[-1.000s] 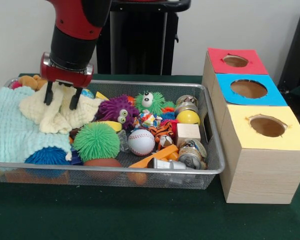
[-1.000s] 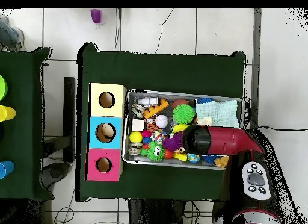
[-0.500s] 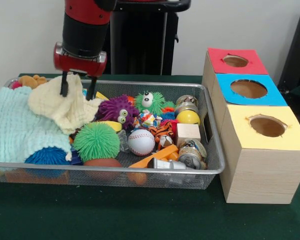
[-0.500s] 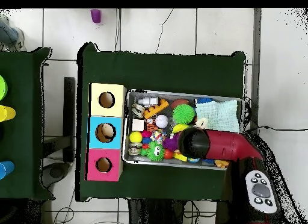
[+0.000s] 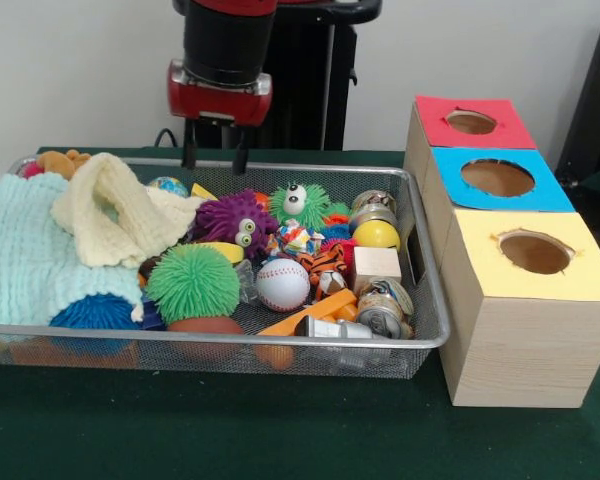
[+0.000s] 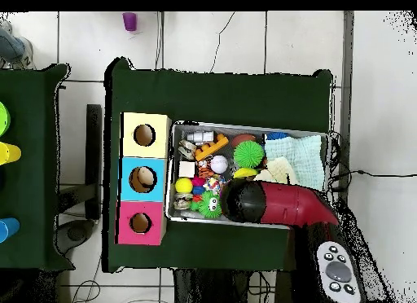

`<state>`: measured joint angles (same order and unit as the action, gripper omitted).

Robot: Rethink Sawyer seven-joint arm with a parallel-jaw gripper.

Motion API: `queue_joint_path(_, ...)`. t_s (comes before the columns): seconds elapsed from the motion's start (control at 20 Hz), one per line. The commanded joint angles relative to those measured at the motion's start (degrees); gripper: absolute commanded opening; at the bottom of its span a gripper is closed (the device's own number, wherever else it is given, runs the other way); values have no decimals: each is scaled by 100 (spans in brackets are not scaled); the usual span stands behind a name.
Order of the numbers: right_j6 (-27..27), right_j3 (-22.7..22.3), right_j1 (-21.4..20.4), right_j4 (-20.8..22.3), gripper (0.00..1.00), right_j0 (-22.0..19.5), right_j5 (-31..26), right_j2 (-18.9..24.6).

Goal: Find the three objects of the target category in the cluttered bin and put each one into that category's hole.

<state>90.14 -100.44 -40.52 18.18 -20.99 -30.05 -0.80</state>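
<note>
Hanging empty above the bin (image 5: 420,330), fingers (image 5: 191,153) apart — seemingly; overhead, the arm (image 6: 269,204) hides them.

Three holed boxes (image 5: 510,240) at frame right; two cloths (image 5: 40,250), four spiky balls (image 5: 192,283), one baseball (image 5: 282,285).

Robotics lab, tiled floor (image 6: 220,47), green-clothed table (image 5: 280,430), colour-topped sorting boxes (image 5: 520,300), toy-filled wire bin (image 5: 420,330)
</note>
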Motion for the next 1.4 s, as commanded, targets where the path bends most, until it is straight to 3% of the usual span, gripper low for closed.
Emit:
queue_joint_path(0.05,901,-565,202,-222,100,299,56,399)
queue_joint_path(0.6,1069,-641,637,-117,100,518,796,150)
queue_joint_path(0.75,1001,-954,447,-192,100,382,830,217)
queue_joint_path(1.0,1053,-1844,-391,-300,100,447,709,122)
queue_joint_path(1.4,1422,-2010,-105,-320,100,795,1353,-28)
